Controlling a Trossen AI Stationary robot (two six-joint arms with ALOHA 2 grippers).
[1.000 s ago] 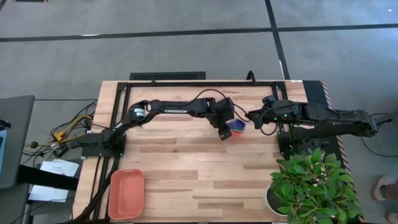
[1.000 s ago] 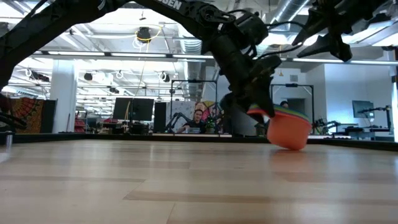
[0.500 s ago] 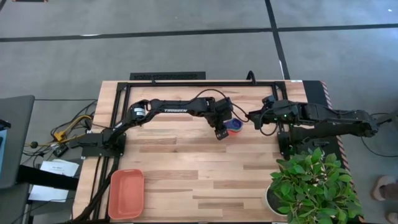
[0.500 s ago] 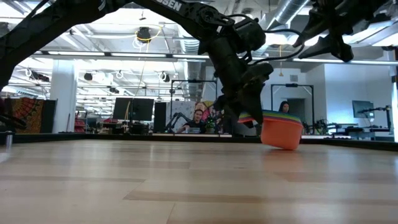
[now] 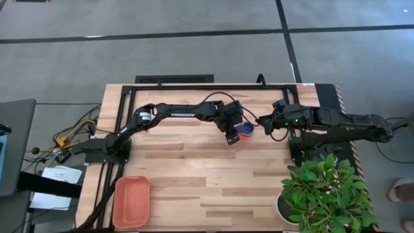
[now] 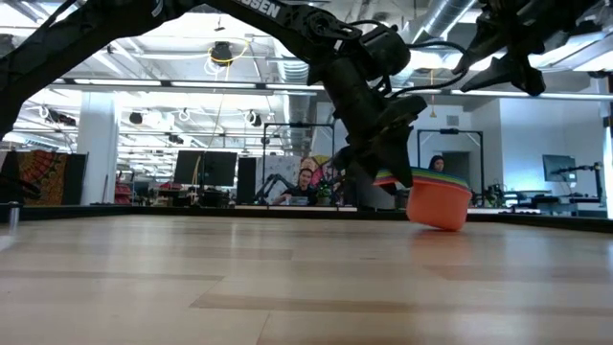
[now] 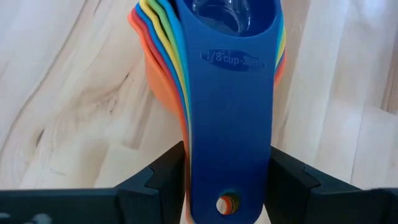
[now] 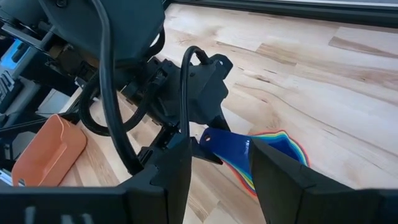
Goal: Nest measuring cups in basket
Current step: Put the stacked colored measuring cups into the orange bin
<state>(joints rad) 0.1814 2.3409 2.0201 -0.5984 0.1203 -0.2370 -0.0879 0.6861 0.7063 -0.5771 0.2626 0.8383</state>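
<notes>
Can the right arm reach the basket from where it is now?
Probably not. The basket sits at the table's front left corner, far from the right claw, with the left arm and its cup stack between them.

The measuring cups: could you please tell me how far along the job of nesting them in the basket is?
Done: the coloured plastic measuring cups already sit nested in one stack. In hand: the left pincer grips the stacked handles, the stack tilted over the wooden table. Left: the shallow salmon-orange plastic basket sits far off at the table's near left corner. The right pincer waits open nearby.
</notes>
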